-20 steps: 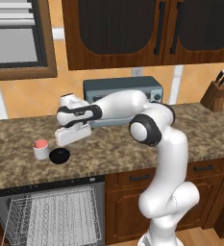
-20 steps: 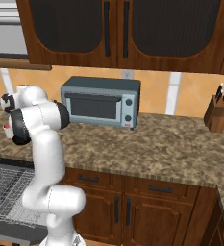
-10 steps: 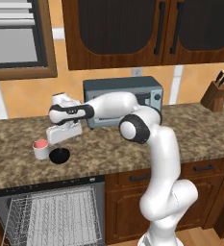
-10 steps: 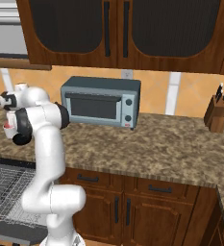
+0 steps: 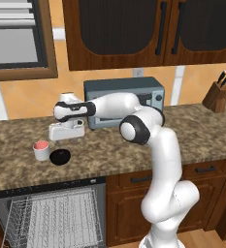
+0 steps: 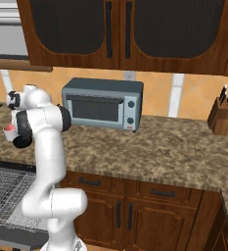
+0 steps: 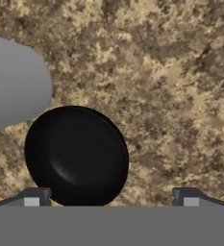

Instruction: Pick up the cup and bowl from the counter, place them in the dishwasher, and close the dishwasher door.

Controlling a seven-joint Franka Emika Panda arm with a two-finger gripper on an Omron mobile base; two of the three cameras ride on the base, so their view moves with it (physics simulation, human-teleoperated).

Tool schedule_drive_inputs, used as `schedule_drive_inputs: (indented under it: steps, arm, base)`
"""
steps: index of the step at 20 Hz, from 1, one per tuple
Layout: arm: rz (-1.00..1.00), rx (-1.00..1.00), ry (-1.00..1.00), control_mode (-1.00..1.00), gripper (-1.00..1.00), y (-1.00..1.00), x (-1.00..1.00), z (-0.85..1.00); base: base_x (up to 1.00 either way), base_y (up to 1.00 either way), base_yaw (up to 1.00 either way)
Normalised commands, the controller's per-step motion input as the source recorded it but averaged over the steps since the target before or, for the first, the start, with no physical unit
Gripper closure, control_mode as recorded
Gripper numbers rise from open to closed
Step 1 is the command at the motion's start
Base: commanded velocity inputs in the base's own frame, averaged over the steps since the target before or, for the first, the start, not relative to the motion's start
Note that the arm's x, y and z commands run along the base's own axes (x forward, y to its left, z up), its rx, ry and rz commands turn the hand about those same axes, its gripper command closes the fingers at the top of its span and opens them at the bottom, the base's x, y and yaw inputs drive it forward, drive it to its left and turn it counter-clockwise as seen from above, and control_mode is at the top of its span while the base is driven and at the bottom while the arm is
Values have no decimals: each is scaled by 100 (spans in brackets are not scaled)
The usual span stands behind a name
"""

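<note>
The light grey cup (image 5: 40, 150) with its pink-red inside stands on the brown speckled counter (image 5: 192, 131), and the black bowl (image 5: 60, 156) sits just to its right, close beside it. My gripper (image 5: 66, 139) hangs open a little above the counter, just behind and above the bowl, touching neither. In the hand view the bowl (image 7: 77, 153) lies toward the left fingertip (image 7: 32, 196), the cup (image 7: 12, 89) shows at the left edge, and my gripper (image 7: 111, 199) has nothing between its fingers. Below the counter the dishwasher (image 5: 51, 218) stands open with its white wire rack showing.
A grey toaster oven (image 5: 124, 92) stands at the back of the counter right behind my arm. A knife block (image 5: 218, 94) sits at the far right. Brown drawers (image 5: 201, 169) fill the front right of the dishwasher. Its rack (image 6: 8, 191) juts out at the lower left.
My elbow has swung to the left and the hand has levelled out over the bowl. The jaws have stayed open. Cup and bowl have not moved.
</note>
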Motion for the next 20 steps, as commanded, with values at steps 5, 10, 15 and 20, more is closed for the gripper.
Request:
schedule_drive_inputs:
  steps: [5,10,15,20]
  arm:
    - [0,-11,8,-100,-100,0,0,-45]
    - [0,-11,8,-100,-100,2,0,-52]
    - [0,-2,4,-100,-100,0,0,-6]
    - [0,0,5,-100,100,0,0,-8]
  base:
    - [0,0,0]
    - [0,0,0]
    - [0,0,0]
    - [0,0,0]
